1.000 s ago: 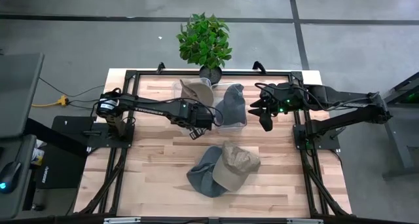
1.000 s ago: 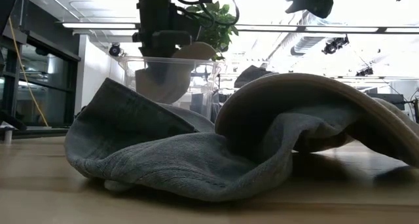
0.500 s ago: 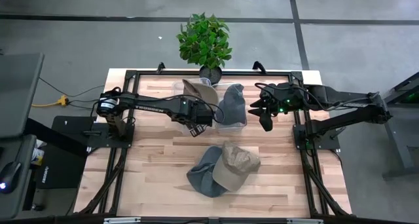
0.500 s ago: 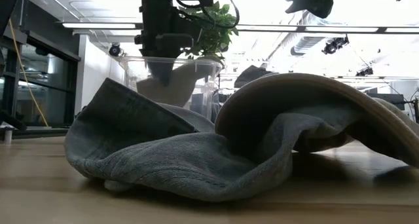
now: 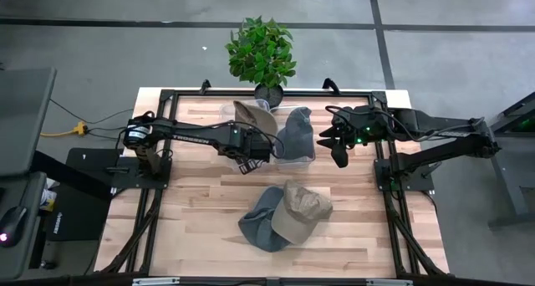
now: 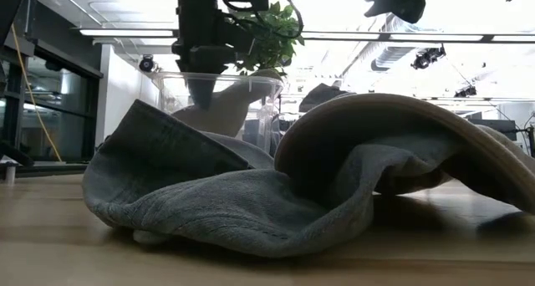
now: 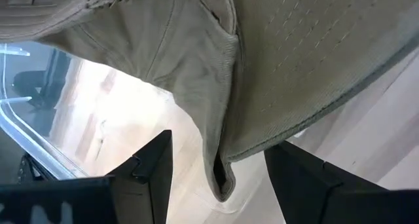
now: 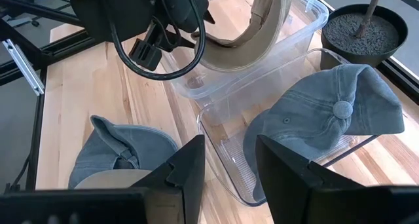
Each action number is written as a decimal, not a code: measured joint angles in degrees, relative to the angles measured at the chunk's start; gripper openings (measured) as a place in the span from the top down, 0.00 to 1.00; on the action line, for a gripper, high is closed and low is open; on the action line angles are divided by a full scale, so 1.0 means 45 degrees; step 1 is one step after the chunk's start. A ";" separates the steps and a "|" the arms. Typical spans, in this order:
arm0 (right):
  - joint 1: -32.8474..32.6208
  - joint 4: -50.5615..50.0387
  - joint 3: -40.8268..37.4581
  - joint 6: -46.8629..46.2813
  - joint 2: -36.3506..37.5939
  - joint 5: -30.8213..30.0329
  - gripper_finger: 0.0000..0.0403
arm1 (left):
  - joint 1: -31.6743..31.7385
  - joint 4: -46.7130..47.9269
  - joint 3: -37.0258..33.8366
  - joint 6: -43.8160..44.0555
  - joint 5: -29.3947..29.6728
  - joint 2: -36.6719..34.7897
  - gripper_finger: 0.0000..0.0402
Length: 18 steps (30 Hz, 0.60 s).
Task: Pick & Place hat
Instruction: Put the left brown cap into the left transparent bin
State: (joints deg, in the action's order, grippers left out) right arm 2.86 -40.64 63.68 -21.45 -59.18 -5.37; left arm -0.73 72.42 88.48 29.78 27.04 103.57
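A tan hat [image 5: 251, 116] sits in a clear plastic bin [image 8: 298, 18] at the table's far side, its brim up against the bin's wall [image 6: 224, 110]. My left gripper [image 7: 219, 145] is open just over the bin. Its fingers stand on either side of the tan hat's lower edge [image 7: 222, 175] with a gap on both sides. A grey hat [image 5: 294, 129] rests on a second clear bin [image 8: 226, 158]. My right gripper [image 8: 229, 152] is open and hovers to the right of the grey hat [image 8: 327, 119]. Another tan hat [image 5: 301, 209] lies on top of a grey hat [image 5: 257, 223] on the table's near half.
A potted plant [image 5: 261, 52] stands at the far edge behind the bins. The black frame rails [image 5: 159, 186] run along both sides of the table. Bare wood [image 5: 201, 194] lies to the left of the hat pile and along the near edge.
The tan hat has gone down inside the clear bin and now rests lower against its wall. My left gripper has shifted slightly toward the table's far side. The right arm has kept still.
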 joint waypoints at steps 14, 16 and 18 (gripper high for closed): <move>0.0002 -0.0088 0.0000 -0.0024 0.0000 0.0000 0.68 | 0.0000 -0.0014 0.1744 -0.0586 -0.0563 -0.0005 0.37; 0.0002 -0.0102 0.0000 -0.0024 0.0000 0.0000 0.68 | 0.0000 0.0294 0.2103 -0.0580 -0.0603 -0.0005 0.35; 0.0000 -0.0102 0.0000 -0.0024 0.0000 0.0000 0.68 | 0.0000 0.0800 0.2522 -0.0564 -0.0616 -0.0005 0.33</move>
State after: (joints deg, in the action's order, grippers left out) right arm 2.86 -41.10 63.68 -21.56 -59.18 -5.37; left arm -0.73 76.02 99.83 27.24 24.27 103.55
